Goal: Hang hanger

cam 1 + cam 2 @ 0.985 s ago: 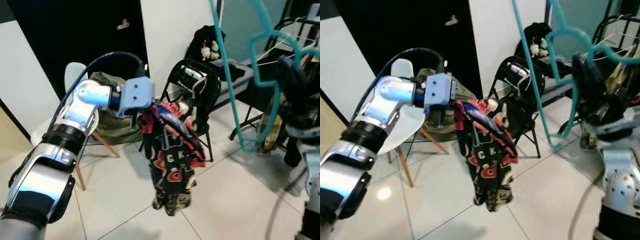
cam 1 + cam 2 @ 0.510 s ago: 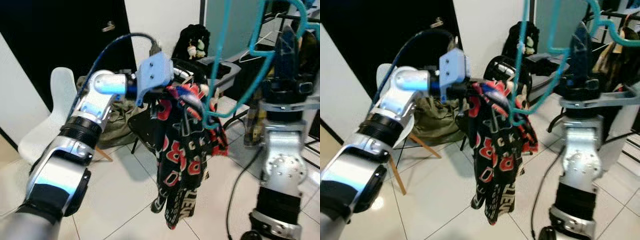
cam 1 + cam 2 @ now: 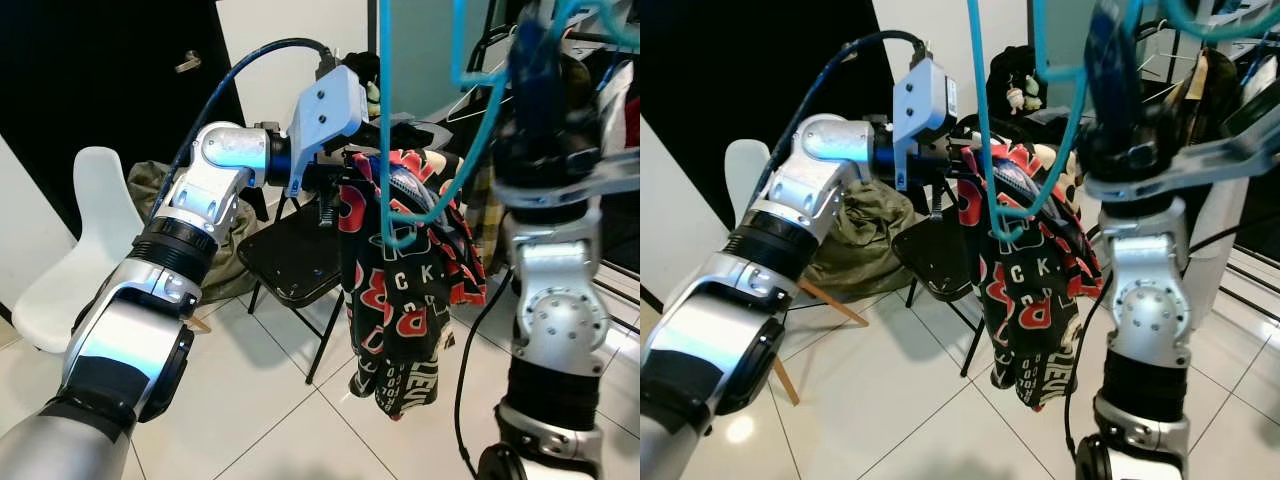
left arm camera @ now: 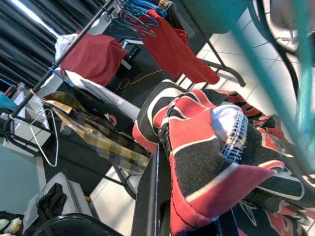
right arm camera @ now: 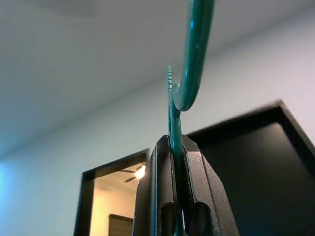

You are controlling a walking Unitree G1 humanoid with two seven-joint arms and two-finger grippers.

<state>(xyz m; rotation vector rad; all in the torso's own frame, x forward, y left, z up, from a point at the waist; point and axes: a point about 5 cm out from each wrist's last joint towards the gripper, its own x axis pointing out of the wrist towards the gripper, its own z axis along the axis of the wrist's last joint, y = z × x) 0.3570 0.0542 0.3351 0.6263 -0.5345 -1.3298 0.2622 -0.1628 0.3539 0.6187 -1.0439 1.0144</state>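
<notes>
My right end effector (image 5: pixel 176 196) is clamped on the thin teal hanger (image 3: pixel 384 120) — light, stiff, slippery. My left end effector (image 3: pixel 335 185) pinches the limp garment (image 3: pixel 405 290).

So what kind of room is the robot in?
Probably a laundry or clothes-drying corner of a home. A clothes rack holds hangers and red garments, a folding chair stands on white floor tiles, and a dark door is behind.

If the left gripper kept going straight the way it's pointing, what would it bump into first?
Probably the clothes rack, beyond the red-and-black garment the left gripper holds. Depth is unclear.
</notes>
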